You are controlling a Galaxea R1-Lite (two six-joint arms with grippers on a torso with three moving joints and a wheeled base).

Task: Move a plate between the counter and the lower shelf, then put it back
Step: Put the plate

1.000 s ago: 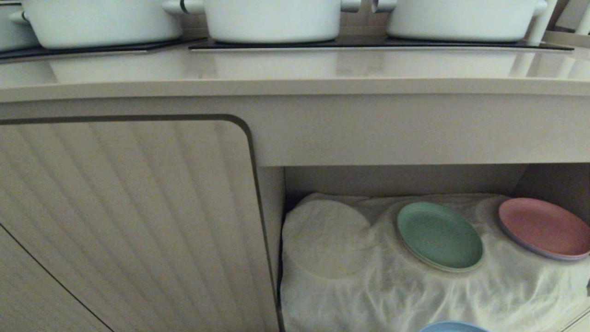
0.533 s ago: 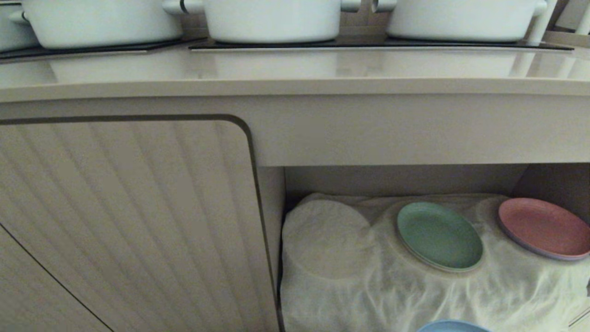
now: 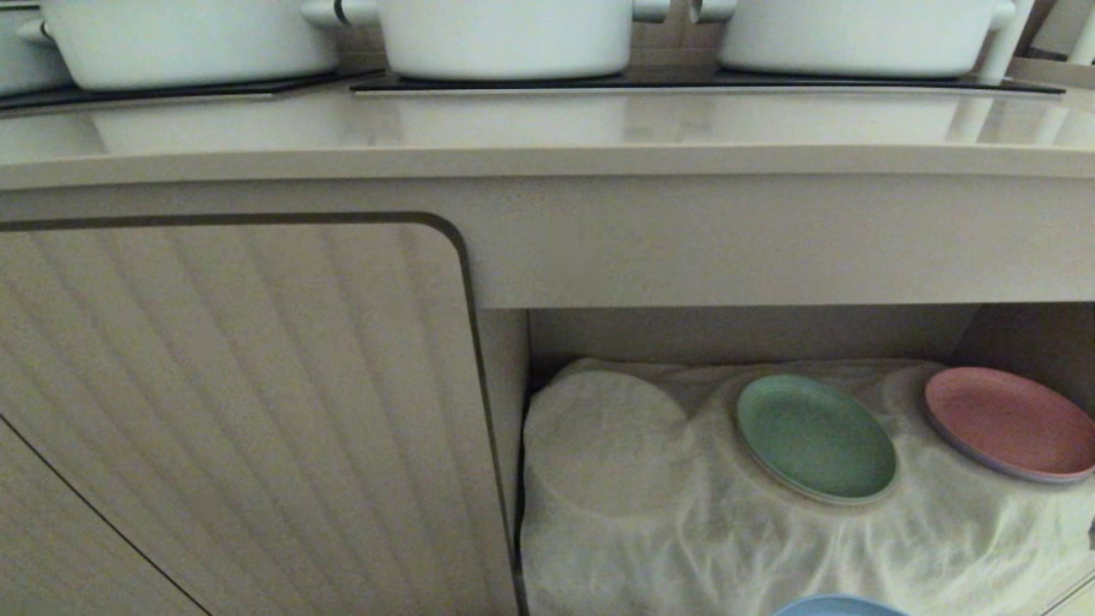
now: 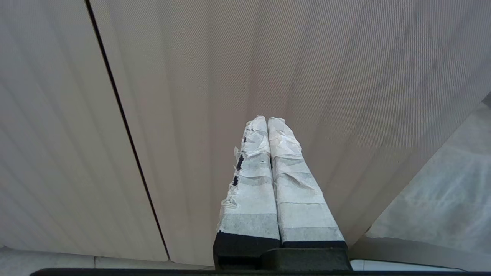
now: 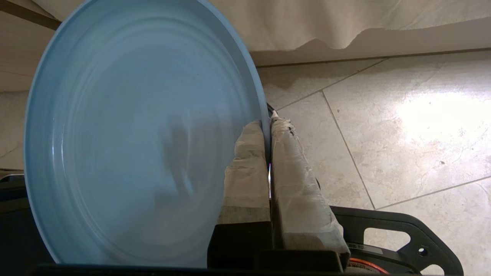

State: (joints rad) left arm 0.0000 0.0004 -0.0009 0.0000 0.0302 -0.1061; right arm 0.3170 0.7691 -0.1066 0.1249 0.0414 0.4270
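My right gripper [image 5: 267,122] is shut on the rim of the light-blue plate [image 5: 134,145], which fills much of the right wrist view above the tiled floor. In the head view only a sliver of the plate [image 3: 838,606] shows at the bottom edge, in front of the lower shelf [image 3: 684,547] with its wrinkled white cloth; the gripper itself is below that view. The beige counter [image 3: 547,128] runs across the top. My left gripper [image 4: 267,119] is shut with nothing in it and points at a ribbed cabinet door.
A green plate [image 3: 814,438] and a pink plate [image 3: 1009,423] lie on the shelf cloth, beside a covered round bump [image 3: 607,441]. White pots [image 3: 505,34] stand on the black hob panels. A ribbed cabinet door [image 3: 239,411] closes the left side.
The sliver of blue plate at the bottom of the head view has stayed in the same place. Nothing has moved.
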